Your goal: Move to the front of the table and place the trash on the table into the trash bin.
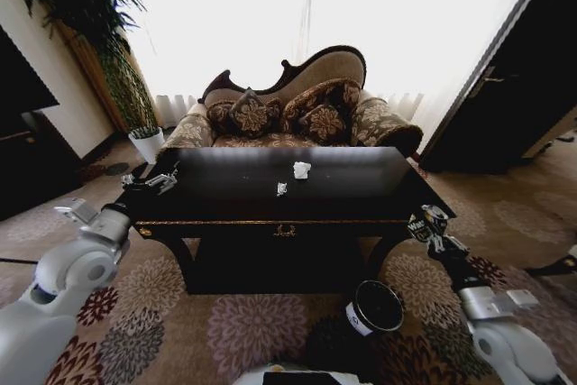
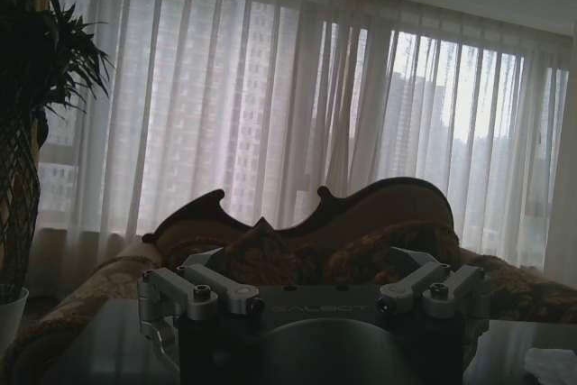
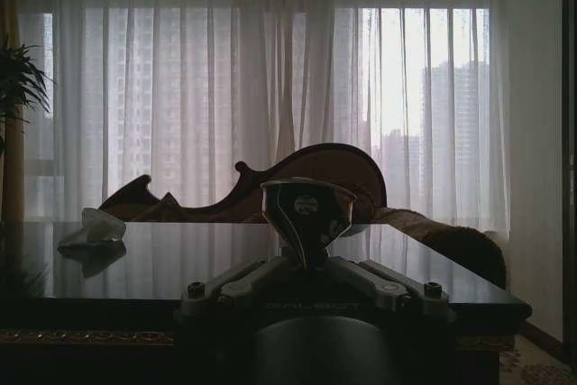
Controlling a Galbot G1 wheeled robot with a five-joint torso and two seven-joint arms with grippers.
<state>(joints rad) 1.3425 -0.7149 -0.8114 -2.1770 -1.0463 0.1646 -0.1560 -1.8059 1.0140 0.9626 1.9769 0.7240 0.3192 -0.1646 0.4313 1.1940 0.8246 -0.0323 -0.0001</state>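
In the head view I am sitting at the counter's [image 1: 361, 196] front edge; the paper wad [image 1: 301, 169] and scrap [image 1: 281, 188] are lying mid-counter, the trash bin [image 1: 372, 307] on the floor by its right front leg, so carrying the trash in the right end effector to the bin comes next, I judge. Left end effector [image 1: 155, 182] is hovering over the counter's left edge, right end effector [image 1: 426, 223] off its right front corner. In the left wrist view, the left end effector's fingers [image 2: 180, 293] are standing spread, empty. In the right wrist view, I cannot tell the right one's opening

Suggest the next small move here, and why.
Probably move the right end effector, poised at the glossy black wooden table's right front corner, with the trash it holds, down toward the bin: the black cylindrical trash bin waits on the carpet below.
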